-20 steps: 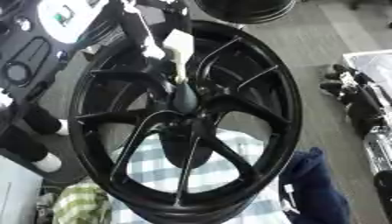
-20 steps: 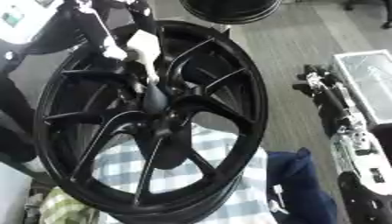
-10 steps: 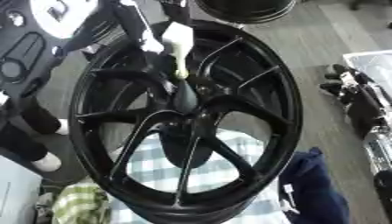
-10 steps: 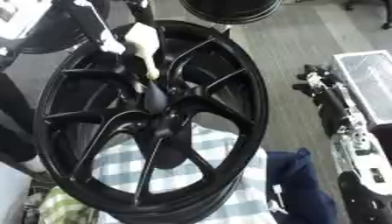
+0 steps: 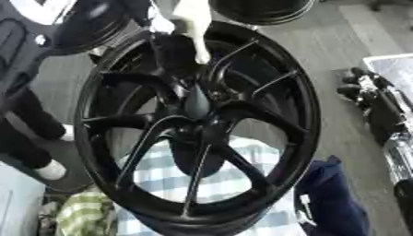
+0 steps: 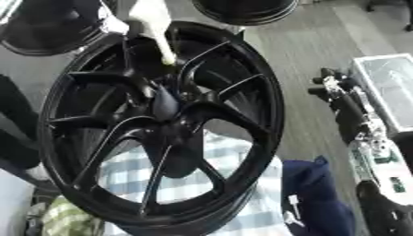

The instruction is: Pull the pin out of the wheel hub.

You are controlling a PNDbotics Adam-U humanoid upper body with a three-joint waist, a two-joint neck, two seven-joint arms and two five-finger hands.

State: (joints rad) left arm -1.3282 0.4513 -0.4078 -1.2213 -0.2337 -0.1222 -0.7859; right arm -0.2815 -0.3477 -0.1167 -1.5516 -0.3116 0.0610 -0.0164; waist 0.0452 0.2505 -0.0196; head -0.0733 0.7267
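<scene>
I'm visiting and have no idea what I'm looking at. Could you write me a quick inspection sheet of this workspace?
Surface: grey floor; no table seen.
Job's things: black spoked wheel, tilted, with a dark cone-shaped hub; a white pin sits above the hub, apart from it.
Clutter: blue-and-white checked cloth, dark blue fabric, yellow-green cloth.
Hands: my left hand shows at the pin; my right hand rests on the right.
Cables: nothing seen.
Surroundings: more black wheels behind; my own black and silver arm on the right.
</scene>
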